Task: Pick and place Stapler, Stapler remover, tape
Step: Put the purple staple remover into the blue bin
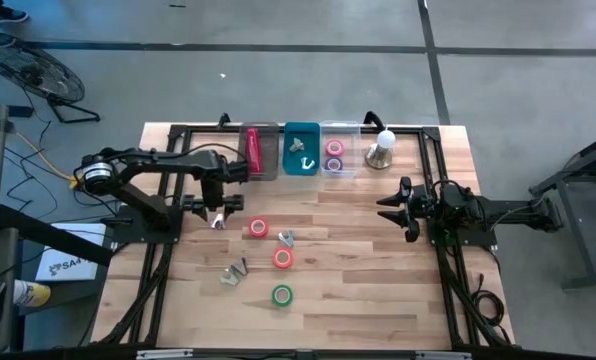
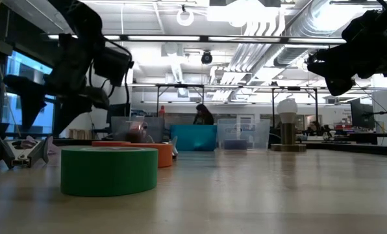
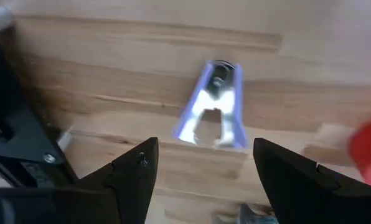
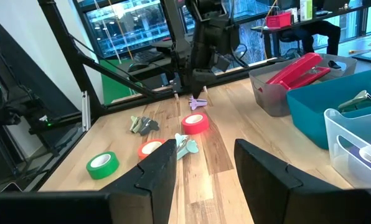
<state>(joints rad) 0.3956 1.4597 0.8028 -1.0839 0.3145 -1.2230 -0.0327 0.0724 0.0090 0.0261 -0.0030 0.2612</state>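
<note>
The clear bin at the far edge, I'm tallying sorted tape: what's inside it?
The clear bin holds two tape rolls, one pink and one purple. Whether anything lies beneath them cannot be seen.

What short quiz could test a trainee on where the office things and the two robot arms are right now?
1. True or false: the red stapler lies in the grey bin.
2. How many tape rolls lie loose on the table?
3. Which gripper hangs over a purple staple remover, jaws open: A left, B right?

Key
1. True.
2. Three: the red roll, the orange roll, the green roll.
3. A, the left gripper; the right gripper waits apart, above bare wood.
</note>
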